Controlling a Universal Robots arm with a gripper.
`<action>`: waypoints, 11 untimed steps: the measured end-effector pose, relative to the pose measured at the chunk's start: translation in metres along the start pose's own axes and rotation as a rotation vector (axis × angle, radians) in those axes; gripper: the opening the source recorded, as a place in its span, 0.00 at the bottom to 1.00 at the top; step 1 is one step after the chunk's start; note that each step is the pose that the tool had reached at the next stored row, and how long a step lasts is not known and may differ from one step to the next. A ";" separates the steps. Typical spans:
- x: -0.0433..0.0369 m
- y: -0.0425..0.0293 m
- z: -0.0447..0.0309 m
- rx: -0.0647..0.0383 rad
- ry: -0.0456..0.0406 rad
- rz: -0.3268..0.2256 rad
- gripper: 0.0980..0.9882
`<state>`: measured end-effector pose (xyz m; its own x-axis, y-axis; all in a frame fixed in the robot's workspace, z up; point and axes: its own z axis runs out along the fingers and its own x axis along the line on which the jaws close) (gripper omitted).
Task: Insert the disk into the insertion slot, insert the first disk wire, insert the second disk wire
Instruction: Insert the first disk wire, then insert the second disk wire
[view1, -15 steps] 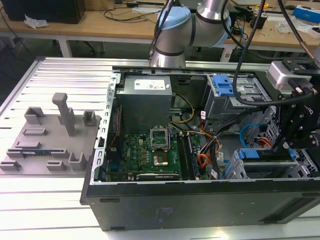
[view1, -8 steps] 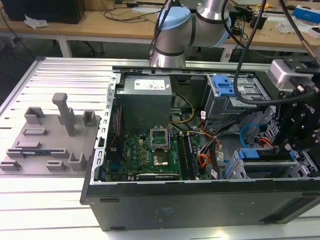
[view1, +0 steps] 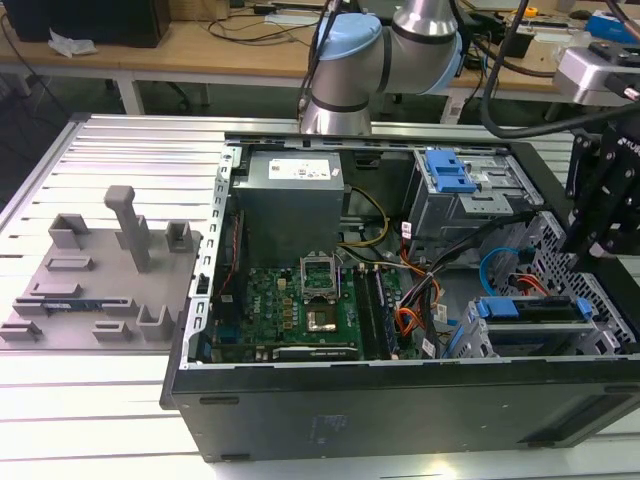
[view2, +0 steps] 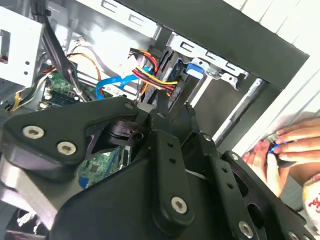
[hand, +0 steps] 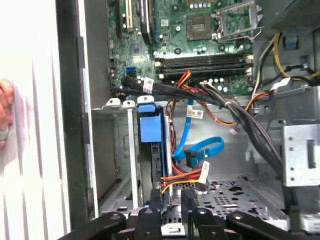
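Observation:
The disk (view1: 530, 310), with blue rails and a blue tab (hand: 150, 125), sits inside the insertion slot (view1: 478, 342), the grey cage at the case's near corner on the exterior view's right. My gripper (hand: 171, 200) hangs over the disk's end. In the second wrist view its fingers (view2: 161, 102) are part open near the connector end of the first disk wire (view2: 156, 76), a red, yellow and black bundle (hand: 182, 176). The second disk wire (hand: 205, 147) is a light-blue flat cable (view1: 487, 272). It loops loose beside the disk, its dark connector (hand: 192, 160) hanging free.
A taller grey bay with a blue latch (view1: 450, 178) stands behind the cage. The motherboard (view1: 290, 300) and power supply (view1: 290, 195) fill the case's other half. A thick black cable bundle (hand: 240, 117) crosses above the disk. A person's hand (view2: 285, 145) rests outside the case wall.

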<state>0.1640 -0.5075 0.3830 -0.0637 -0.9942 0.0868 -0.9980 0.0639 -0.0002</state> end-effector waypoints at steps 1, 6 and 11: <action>0.0000 0.0000 0.0000 0.000 0.0000 0.000 0.23; -0.0002 0.0000 -0.0002 0.000 0.0003 0.000 0.23; -0.0006 0.0000 -0.0001 0.000 0.0002 0.000 0.23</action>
<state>0.1639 -0.5069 0.3831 -0.0637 -0.9942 0.0871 -0.9980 0.0640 -0.0002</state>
